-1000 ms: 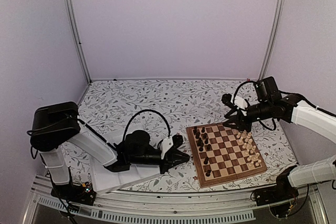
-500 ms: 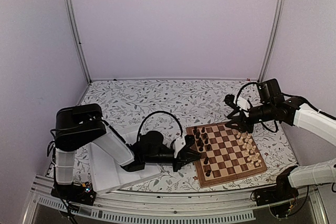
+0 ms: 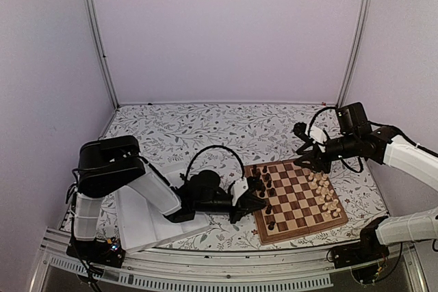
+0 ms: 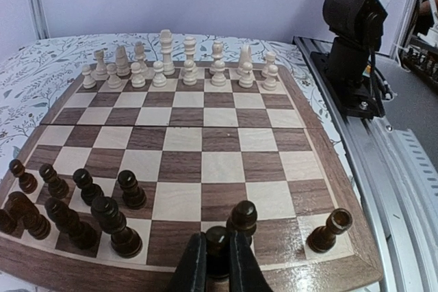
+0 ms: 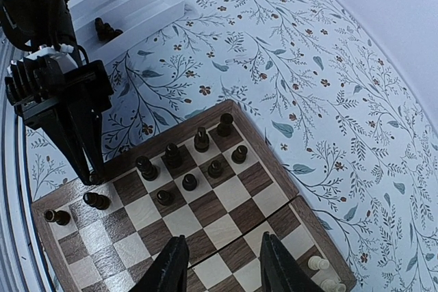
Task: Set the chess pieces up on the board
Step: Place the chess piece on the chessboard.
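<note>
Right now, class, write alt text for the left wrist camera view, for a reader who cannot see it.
The left fingers pinch a dark piece at the near edge of the board. Cream pieces stand in two rows along the far side; other dark pieces cluster lower left in the picture.

Light-and-dark brown checkered board (image 4: pixel 219 138); dark brown pieces (image 4: pixel 130 188), cream pieces (image 4: pixel 166 51); leaf-patterned tablecloth (image 3: pixel 205 128).

We get soft, even light from above, with faint shadows beside the dark chess pieces (image 4: pixel 109 213). The board (image 4: pixel 205 169) bows at its edges; the left pincer (image 4: pixel 217 241) looks blurred.
</note>
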